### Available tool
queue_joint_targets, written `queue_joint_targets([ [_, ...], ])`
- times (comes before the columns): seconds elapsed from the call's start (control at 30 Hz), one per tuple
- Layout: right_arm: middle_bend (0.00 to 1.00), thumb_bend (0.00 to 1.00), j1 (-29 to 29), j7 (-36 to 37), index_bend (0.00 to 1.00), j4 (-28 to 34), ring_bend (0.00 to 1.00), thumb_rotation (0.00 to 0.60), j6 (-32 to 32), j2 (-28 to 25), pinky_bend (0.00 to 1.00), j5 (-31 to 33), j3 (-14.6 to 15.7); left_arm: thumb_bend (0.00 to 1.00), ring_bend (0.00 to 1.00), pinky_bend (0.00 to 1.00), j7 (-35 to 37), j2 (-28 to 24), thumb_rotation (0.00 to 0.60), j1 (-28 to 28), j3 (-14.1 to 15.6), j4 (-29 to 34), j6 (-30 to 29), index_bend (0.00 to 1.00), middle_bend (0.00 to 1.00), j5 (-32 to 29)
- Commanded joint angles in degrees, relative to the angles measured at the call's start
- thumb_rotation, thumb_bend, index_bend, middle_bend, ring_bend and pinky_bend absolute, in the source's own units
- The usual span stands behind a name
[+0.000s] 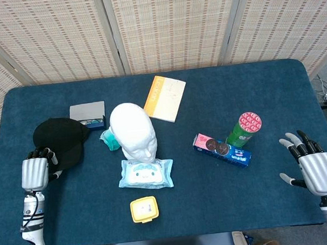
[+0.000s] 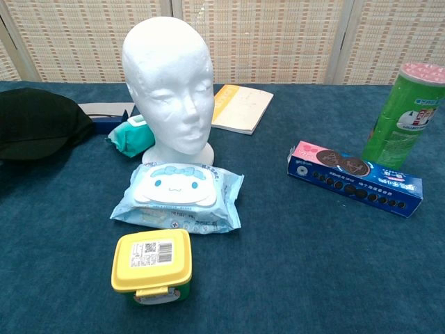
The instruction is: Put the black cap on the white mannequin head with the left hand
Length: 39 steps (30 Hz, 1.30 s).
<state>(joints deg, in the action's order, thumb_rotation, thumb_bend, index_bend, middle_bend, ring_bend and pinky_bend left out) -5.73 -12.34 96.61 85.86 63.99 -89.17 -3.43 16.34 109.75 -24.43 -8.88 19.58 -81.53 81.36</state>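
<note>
The black cap [image 1: 61, 139] is at the table's left, its near edge caught in the curled fingers of my left hand [image 1: 35, 171]. In the chest view the black cap [image 2: 35, 125] shows at the left edge with its near side raised off the cloth; the left hand is out of that frame. The white mannequin head [image 1: 132, 131] stands upright and bare at mid-table, to the right of the cap, and faces me in the chest view as the mannequin head [image 2: 170, 83]. My right hand [image 1: 314, 167] hovers at the far right front, fingers spread, holding nothing.
A wet-wipes pack [image 1: 146, 174] and a yellow lidded box [image 1: 144, 209] lie in front of the head. A teal item [image 1: 110, 140] and a grey box [image 1: 87, 113] sit between cap and head. Behind lies a yellow booklet [image 1: 165, 98]; right are a cookie box [image 1: 222, 150] and a green can [image 1: 243, 129].
</note>
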Motion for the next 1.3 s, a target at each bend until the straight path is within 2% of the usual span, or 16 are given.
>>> queue_joint_targets([
  [0.03,0.17,0.0,0.0,0.0,0.21,0.0,0.07,0.6,0.0,0.0,0.23,0.0,0.0,0.03,0.28,0.37,0.1,0.2,0.6,-0.1,0.0,-0.3,0.0,0.66,0.48,0.0],
  [0.23,0.17,0.0,0.0,0.2,0.21,0.0,0.07,0.6,0.1,-0.1,0.23,0.0,0.0,0.11,0.28,0.37,0.7,0.4,0.6,-0.1,0.0,-0.8,0.1,0.67,0.48,-0.1],
  [0.57,0.17,0.0,0.0,0.1,0.21,0.0,0.07,0.6,0.0,0.0,0.23,0.0,0.0,0.24,0.28,0.37,1.9,0.3,0.6,0.1,0.0,-1.0,0.2,0.62,0.48,-0.3],
  [0.9,0.17,0.0,0.0,-0.1,0.21,0.0,0.07,0.6,0.0,0.1,0.23,0.0,0.0,0.25,0.28,0.38,3.3,0.3,0.6,0.5,-0.6,-1.2,-0.8,0.59,0.48,-0.9],
  [1.3,0.17,0.0,0.0,0.0,0.21,0.0,0.07,0.6,0.0,0.0,0.23,0.0,0.0,0.35,0.28,0.38,5.0,0.3,0.6,0.7,-0.7,-1.5,-1.3,0.59,0.48,-0.9],
])
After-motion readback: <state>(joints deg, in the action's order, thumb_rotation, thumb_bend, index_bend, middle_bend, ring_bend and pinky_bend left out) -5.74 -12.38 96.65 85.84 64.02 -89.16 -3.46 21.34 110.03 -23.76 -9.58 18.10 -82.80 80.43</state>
